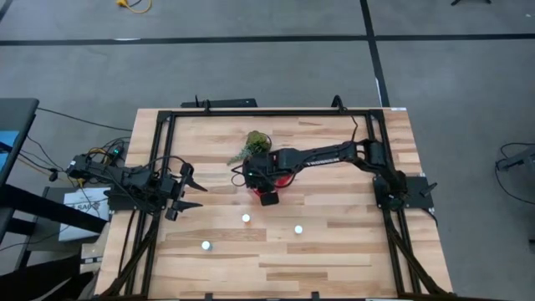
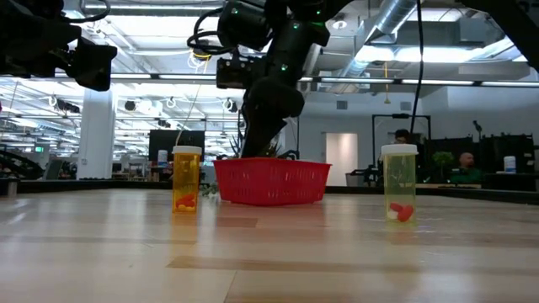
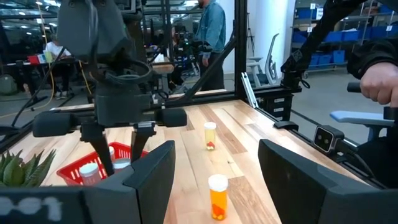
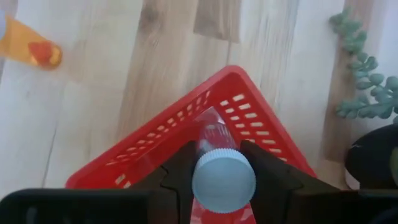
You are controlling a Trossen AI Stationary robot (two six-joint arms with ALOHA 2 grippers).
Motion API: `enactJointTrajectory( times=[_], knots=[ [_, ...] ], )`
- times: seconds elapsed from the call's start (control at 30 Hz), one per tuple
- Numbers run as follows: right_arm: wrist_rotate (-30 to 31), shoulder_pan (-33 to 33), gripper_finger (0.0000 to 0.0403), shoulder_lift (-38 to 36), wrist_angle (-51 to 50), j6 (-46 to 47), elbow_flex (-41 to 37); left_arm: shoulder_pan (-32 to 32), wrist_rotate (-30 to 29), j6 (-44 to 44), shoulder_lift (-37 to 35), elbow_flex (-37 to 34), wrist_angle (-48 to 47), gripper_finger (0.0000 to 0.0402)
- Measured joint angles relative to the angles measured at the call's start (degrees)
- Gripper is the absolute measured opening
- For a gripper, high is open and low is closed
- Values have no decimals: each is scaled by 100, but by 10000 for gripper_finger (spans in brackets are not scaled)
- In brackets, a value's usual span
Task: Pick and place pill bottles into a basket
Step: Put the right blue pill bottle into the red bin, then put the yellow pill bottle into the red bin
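The right tool [image 4: 224, 171] hangs over the small square red plastic mesh basket [image 4: 155, 146], pinching a clear pill bottle with a pale round cap [image 4: 224, 177] between its dark fingers [image 4: 180, 165]. The basket sits near the middle of the light wooden tabletop [image 1: 334, 242], just beside a green leafy plant [image 1: 251, 144]. Three white-capped bottles [image 1: 246, 218] stand on the near boards. The left tool [image 1: 191, 191] waits at the left edge, fingers spread.

Grey floor [image 1: 251, 67] crossed by dark tape lines [image 1: 209, 39] surrounds the wooden table [image 1: 334, 251]. Overhead, exposed ducts [image 2: 404, 21] and ceiling lights; blue shelving [image 3: 323, 43] behind.
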Motion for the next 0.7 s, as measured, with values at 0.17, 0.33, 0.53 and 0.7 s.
enactJointTrajectory(
  times=[0.17, 0.33, 0.53, 0.7],
  knots=[
    [0, 2, 145, 0, 68, 5, 0, 0, 0, -44, -2, 1, 1, 222],
    [0, 0, 175, 0, 109, 9, 0, 0, 0, -13, -1, 1, -1, 222],
    [124, 52, 197, -7, -252, -126, 438, 2, 0, -15, -1, 0, -1, 222],
    [131, 212, 205, -24, -1124, 44, 1210, 2, 0, -44, 0, -1, -1, 222]
  ],
)
